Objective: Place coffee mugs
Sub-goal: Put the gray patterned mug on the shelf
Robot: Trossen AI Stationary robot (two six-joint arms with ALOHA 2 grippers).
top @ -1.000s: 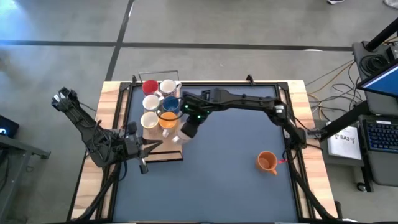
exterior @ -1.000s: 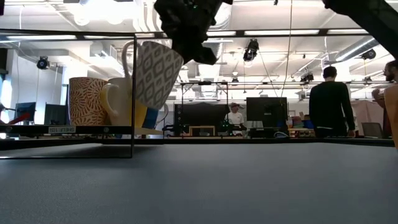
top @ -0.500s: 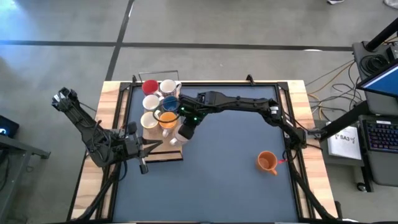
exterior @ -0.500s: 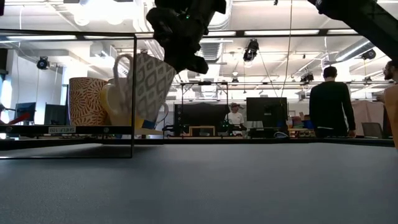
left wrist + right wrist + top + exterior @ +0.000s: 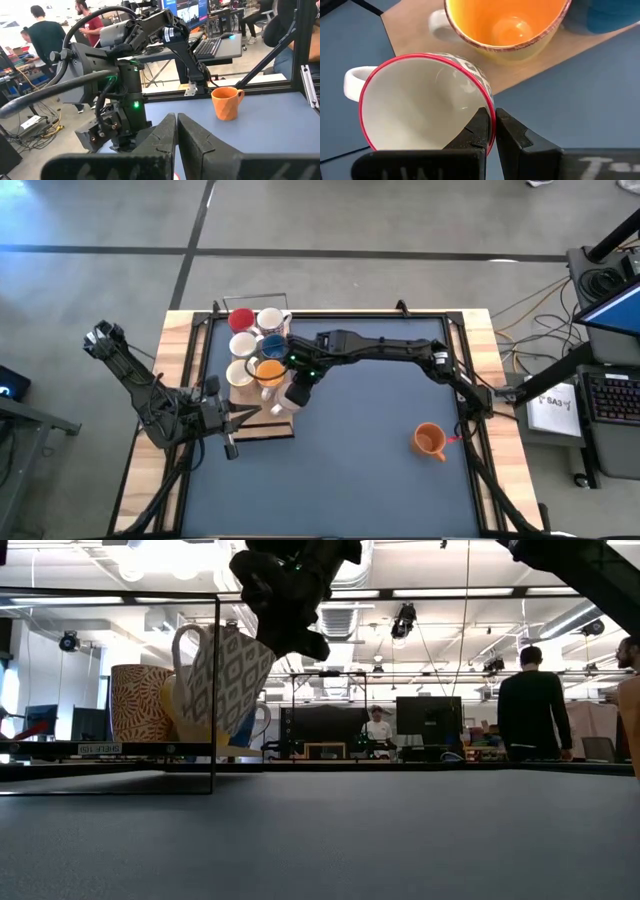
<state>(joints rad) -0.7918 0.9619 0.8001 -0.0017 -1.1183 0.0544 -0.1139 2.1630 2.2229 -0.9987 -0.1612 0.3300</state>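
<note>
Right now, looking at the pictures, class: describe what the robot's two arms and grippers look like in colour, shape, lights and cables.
Both arms are dark, built of jointed tubular links. The right arm shows small green lights near its wrist, and black cables loop over its wrist housing. The left arm has the same dark build. The left gripper and the right gripper each end in two dark, flat, tapering fingers.

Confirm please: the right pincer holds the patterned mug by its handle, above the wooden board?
Not by the handle. The right pincer pinches the patterned mug by its rim, the handle on the far side, as the right wrist view shows. The rest is correct: it hangs above the wooden board.
</note>
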